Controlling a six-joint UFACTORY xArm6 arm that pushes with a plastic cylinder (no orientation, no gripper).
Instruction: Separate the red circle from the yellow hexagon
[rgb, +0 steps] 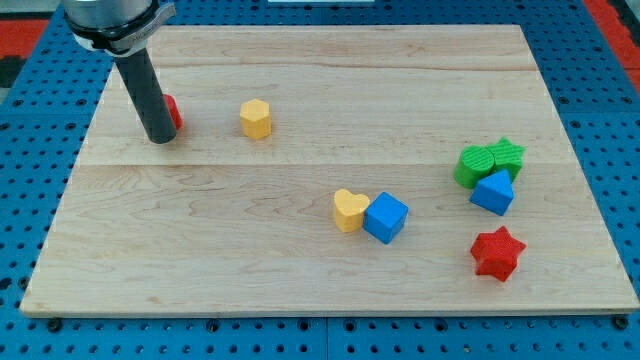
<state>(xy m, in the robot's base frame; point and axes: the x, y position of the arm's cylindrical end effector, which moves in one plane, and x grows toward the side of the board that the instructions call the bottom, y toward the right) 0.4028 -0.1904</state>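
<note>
In the upper left of the frame: my tip (160, 138) rests on the desk (300, 200), the dark rod rising from it to the arm's grey mount at the view's top edge.
Fingers: there are none on this arm, only the straight rod, so there is nothing to be apart or together.
Red circle (174, 112): upper left of the frame, mostly hidden behind the rod; only a red sliver shows at the rod's right side, touching it or very nearly so.
Tip and red circle: the tip sits just at the lower left of the visible red part; whether they touch I cannot tell.
Yellow hexagon (256, 118): to the right of the red circle, apart from it, with bare wood between.
Yellow heart (348, 211): centre of the frame, slightly low, touching the blue cube (386, 217) on its right.
Green blocks: a rounded green block (475, 166) and a green star (506, 153) pressed together at the right of the frame.
Blue block (492, 192): just under the green pair, touching it; shape unclear.
Red star (497, 253): lower right of the frame, alone, near the blue block above it.
</note>
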